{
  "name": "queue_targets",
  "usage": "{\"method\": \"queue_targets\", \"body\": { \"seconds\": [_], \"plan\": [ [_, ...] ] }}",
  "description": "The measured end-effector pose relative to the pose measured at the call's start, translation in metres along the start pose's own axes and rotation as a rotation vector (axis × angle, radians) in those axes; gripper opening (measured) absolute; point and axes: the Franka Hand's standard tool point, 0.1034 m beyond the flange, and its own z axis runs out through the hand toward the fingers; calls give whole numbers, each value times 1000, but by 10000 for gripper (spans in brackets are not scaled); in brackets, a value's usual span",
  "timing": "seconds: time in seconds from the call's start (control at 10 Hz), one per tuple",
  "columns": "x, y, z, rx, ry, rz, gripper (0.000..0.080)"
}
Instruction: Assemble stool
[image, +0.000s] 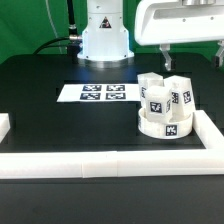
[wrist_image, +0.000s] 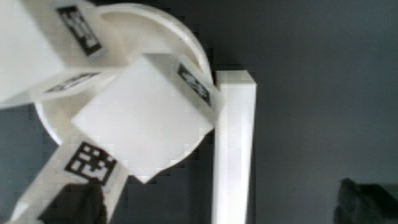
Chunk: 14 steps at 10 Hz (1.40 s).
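The gripper (image: 166, 54) hangs wide open, holding nothing. Right under it sits the white stool (image: 164, 108), legs up, wearing black-and-white square tags, on a black table (image: 60, 125) beside white rails (image: 110, 161).

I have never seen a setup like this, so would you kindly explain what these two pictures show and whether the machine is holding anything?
The white machine at the back is a robot arm. Its gripper, the two-fingered hand, hangs open above the parts and holds nothing. The exterior view comes from a camera off the arm; the wrist view comes from a camera on the arm's wrist, looking closely at the parts. On the black table stands the stool's round seat with blocky tagged legs standing on it, pushed into a corner of the white border rails. The flat sheet of printed squares is the marker board, which only helps the cameras.
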Motion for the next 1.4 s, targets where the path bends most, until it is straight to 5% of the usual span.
{"method": "queue_targets", "body": {
  "seconds": [1.1,1.4],
  "plan": [
    [-9,8,14,-31,-33,-716,649],
    [-11,14,21,-34,-46,-697,649]
  ]
}}
